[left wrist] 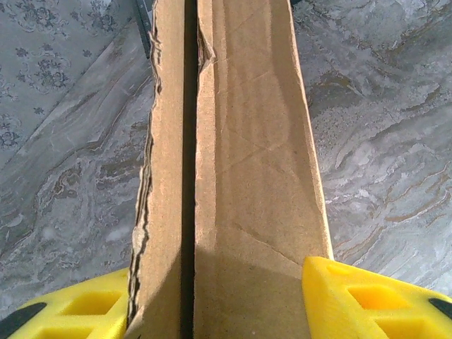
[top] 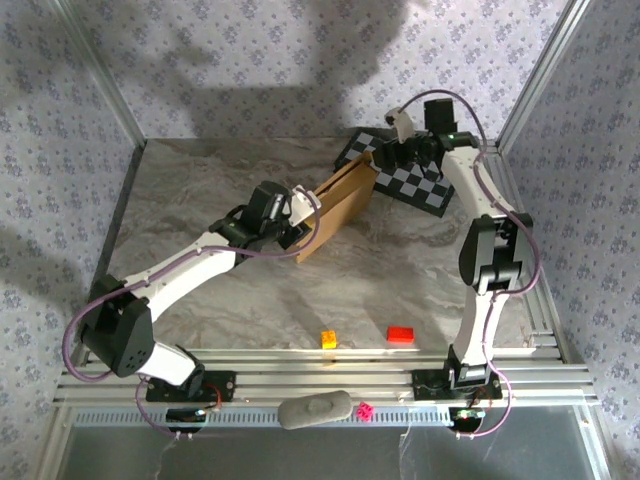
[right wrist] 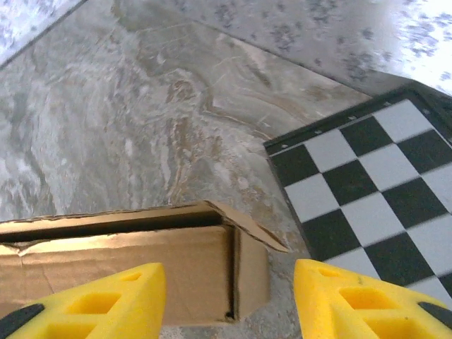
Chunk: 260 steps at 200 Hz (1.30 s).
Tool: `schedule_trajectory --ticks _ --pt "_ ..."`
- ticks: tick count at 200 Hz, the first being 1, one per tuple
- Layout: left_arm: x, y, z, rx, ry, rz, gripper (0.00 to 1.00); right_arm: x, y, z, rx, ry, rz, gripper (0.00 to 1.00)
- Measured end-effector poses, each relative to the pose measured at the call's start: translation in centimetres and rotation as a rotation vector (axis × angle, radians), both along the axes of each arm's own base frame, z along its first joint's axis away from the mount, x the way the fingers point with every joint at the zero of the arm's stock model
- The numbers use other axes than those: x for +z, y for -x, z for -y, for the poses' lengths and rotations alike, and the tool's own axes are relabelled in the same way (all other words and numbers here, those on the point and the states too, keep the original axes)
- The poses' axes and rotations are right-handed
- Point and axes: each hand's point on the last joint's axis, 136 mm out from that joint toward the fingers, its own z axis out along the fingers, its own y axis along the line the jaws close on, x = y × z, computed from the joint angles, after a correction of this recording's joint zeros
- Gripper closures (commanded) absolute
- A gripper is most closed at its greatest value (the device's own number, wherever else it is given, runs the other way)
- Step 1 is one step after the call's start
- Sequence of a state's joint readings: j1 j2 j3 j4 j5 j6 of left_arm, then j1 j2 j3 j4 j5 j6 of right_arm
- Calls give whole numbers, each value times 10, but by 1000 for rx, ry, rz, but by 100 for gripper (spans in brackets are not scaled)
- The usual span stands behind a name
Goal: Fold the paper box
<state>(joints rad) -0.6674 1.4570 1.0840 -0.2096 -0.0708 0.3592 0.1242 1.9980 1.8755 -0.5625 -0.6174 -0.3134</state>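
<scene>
- Box [top: 340, 205]: brown corrugated cardboard, folded narrow, ragged edge, centre of top view.
- Left gripper [left wrist: 219, 289], yellow, pinches box sides.
- Right gripper [right wrist: 229, 282] spread, straddling box end.

Bright; soft shadows on back wall [top: 300, 60]; sharp.

Box [left wrist: 247, 176], between the left jaws: plain brown corrugated cardboard, matt and fibrous; face creased, one long edge ragged with the layers showing. Left fingers [left wrist: 367, 296] and right fingers [right wrist: 353, 296]: yellow plastic, matt, faintly grainy, with moulded recesses. Table [right wrist: 141, 106], beyond the right jaws: marble-print top, smooth, low sheen. Board [right wrist: 367, 191], ahead of the right jaws on their right side: black-and-white checks, smooth, satin, black rim. Arm shells [top: 200, 262]: white plastic, glossy. Rails [top: 300, 385]: bare silver metal, ribbed. Walls [top: 250, 60]: floral print, matt; cloth or paper, cannot tell.
</scene>
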Motion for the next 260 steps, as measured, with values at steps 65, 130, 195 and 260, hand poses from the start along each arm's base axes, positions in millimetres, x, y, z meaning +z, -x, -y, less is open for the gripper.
schedule_trajectory --ticks 65,130,195,260 --pt "0 -2 -3 -7 -3 -3 49 -11 2 -17 98 92 53 46" --pt "0 -2 -8 -18 -19 -17 49 -17 -7 -17 137 125 91 39" --pt "0 -2 -13 -28 -40 -34 48 -21 -4 -5 212 65 95 70" --pt "-1 -4 -13 -32 -45 -39 48 -18 0 -19 242 62 100 67"
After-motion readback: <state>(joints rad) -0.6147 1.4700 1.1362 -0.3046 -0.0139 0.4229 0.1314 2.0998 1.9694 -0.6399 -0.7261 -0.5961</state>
